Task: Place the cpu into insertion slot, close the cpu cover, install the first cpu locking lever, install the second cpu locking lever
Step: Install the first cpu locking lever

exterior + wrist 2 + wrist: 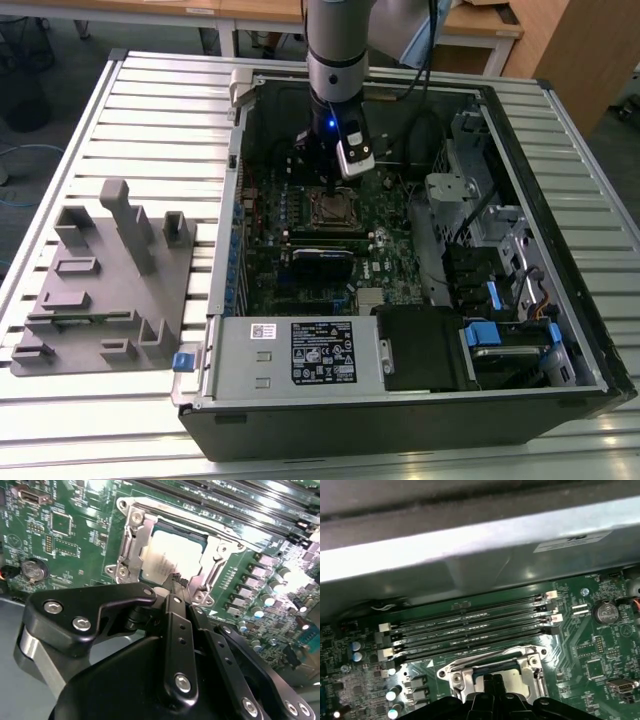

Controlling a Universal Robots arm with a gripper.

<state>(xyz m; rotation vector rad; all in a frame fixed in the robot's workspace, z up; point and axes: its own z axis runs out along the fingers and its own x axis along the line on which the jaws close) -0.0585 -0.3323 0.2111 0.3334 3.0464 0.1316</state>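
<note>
I'm hovering my fingers [176, 582], pressed together w/ nothing between them, right over the chip [172, 555], which is sitting in its socket [131, 540] on the green board [75, 545], inside the open PC case [560, 150] on the worktop [150, 110].

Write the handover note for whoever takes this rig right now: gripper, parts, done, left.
Gripper: low over the socket inside the open computer case, tips at the edge of the cpu cover; it is shut on nothing.
Cpu: seated in the insertion slot, its pale metal top showing through the cover's cut-out.
Cpu cover: lying down over the cpu, framing it.
Done: cpu placed; cover appears closed.
Left: both locking levers; their latch state is not readable here, so check them first.
</note>
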